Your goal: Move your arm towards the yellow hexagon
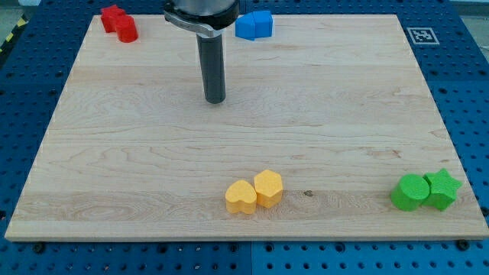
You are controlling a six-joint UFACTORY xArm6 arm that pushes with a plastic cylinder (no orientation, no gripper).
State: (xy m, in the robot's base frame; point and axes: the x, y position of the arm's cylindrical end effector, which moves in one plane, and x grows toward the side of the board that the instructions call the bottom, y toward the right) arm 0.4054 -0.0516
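Wood board (153, 153), pale grain, sits on a blue perforated bench (15, 99); fiducial tag (419, 35) on the board's corner at the view's top right. No pincer on this arm, so nothing to call released, clenched or grasping: it ends in a plain dark rod, and my tip (215, 100) is down on the board in the upper-middle, a little left of centre. Nothing touches the tip; bare wood all round it. Yellow hexagon (269, 188) is near the view's bottom edge, slightly right of centre, well apart from the tip and below-right of it. Yellow heart (241, 197) sits just to the hexagon's left and a touch lower, the two pressed side by side. Red pair at the view's top left corner: a red star (111, 17) with a red cylinder-like block (126, 29) touching it at lower right; exact shape of the second one is hard to make out. Blue block (254, 25) at the view's top edge, right of the rod's housing, looks like two blue pieces butted together but I cannot tell the shapes. Green pair at the view's bottom right: green cylinder (410, 192) on the left, green star (443, 189) touching it on the right, both close to the board's edge. Rod stands about upright, its upper part cut off by the view's top.
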